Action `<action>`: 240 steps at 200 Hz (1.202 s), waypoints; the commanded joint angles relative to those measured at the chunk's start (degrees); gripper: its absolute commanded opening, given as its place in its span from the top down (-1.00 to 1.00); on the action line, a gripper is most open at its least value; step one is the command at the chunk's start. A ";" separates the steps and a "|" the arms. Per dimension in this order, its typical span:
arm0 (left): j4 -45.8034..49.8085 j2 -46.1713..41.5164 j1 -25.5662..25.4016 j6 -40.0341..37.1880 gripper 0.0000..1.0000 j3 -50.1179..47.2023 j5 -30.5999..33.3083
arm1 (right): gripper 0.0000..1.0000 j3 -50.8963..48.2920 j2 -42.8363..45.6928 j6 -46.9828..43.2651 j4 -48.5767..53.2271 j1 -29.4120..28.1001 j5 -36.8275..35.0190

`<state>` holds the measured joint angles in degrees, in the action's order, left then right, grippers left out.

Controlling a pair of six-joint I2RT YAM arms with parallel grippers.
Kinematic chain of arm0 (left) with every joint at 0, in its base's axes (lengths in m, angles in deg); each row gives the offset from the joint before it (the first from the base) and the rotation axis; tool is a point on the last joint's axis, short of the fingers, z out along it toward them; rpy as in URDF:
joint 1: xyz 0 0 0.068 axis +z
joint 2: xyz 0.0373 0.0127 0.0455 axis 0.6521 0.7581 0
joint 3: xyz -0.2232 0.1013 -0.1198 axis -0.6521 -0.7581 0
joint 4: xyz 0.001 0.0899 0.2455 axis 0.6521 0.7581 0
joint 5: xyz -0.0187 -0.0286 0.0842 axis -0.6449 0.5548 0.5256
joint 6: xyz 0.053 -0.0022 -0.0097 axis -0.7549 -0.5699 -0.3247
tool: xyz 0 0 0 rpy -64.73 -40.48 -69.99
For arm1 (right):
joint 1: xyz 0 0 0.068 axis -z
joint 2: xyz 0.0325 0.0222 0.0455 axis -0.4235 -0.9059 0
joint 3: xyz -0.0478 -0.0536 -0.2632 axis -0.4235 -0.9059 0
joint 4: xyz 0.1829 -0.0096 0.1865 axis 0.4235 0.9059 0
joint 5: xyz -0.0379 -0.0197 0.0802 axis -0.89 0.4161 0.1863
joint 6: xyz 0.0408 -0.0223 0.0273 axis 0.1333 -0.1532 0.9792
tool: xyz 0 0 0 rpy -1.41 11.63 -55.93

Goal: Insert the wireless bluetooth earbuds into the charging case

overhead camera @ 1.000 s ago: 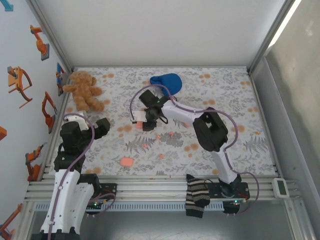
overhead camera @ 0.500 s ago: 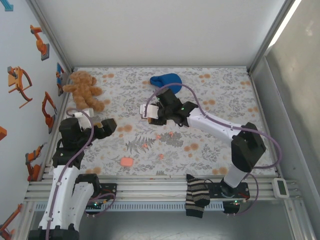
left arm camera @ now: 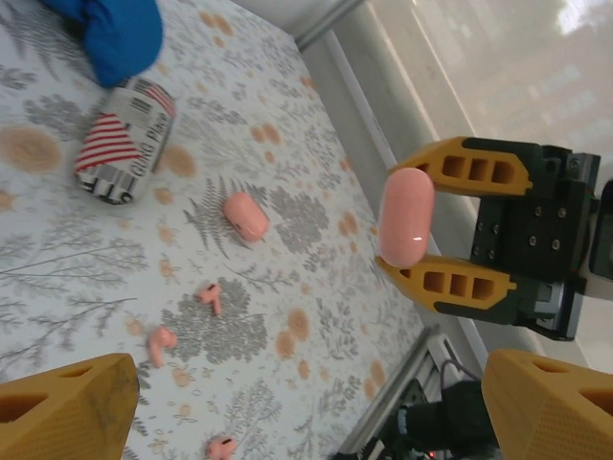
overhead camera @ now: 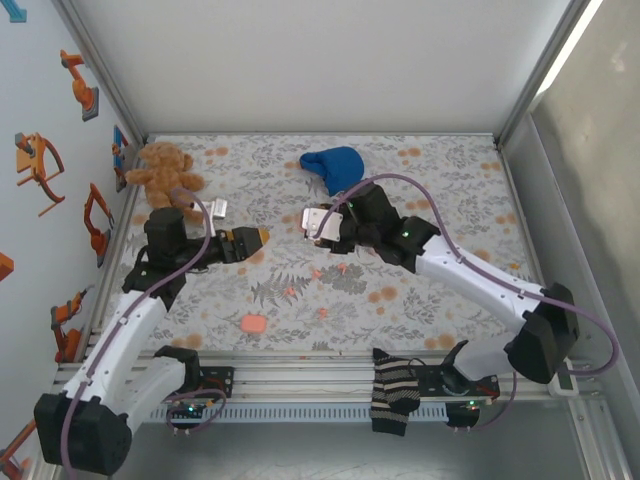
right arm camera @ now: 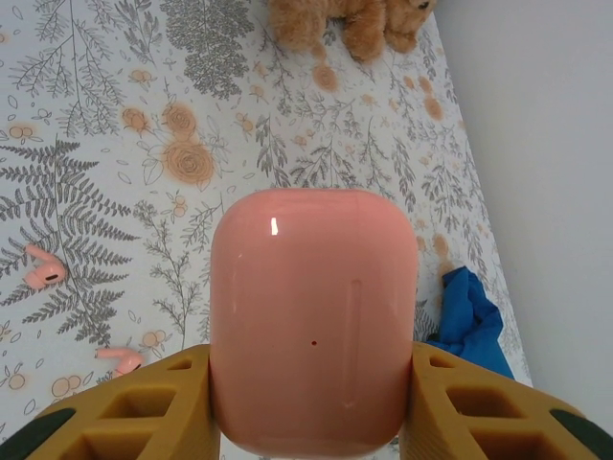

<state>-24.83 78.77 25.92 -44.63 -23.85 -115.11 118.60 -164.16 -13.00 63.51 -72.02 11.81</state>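
Observation:
My right gripper is shut on the pink charging case, holding it upright above the floral mat; the case shows between the yellow fingers in the left wrist view too. From the top the right gripper hangs over the mat's middle. Several small pink earbuds lie loose on the mat just in front of it; two earbuds show in the right wrist view and others in the left wrist view. My left gripper is open and empty, a little left of the right one, pointing at it.
A second pink case lies near the front left. A teddy bear sits at the back left and a blue cloth at the back middle. A striped can and another pink case lie on the mat. A striped sock hangs over the front rail.
The right arm has folded back and lifted and carried the case right and back. The left arm has swung from the left edge toward the middle, its open gripper now facing the case.

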 commanded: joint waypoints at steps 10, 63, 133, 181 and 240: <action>-9.16 4.15 -5.19 3.16 -0.77 3.35 -1.49 | 0.21 -2.10 3.44 1.77 -0.84 0.29 -0.78; -14.56 11.28 -11.54 4.35 -0.63 6.76 -2.01 | 0.21 -4.38 7.12 3.20 -2.32 0.23 1.23; -15.04 17.07 -15.58 4.69 -0.42 9.76 -2.81 | 0.21 -3.46 6.92 3.21 -2.09 -0.46 -0.04; -15.52 20.26 -18.28 4.80 -0.25 11.81 -3.37 | 0.21 -3.94 6.77 3.47 -3.05 -0.96 -0.54; -16.13 22.22 -19.21 4.46 0.05 12.21 -3.40 | 0.21 -3.86 6.09 3.47 -2.74 -0.98 -2.12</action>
<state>-39.40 100.76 6.97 -39.80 -13.16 -117.12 114.65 -158.04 -10.20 62.37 -72.67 11.00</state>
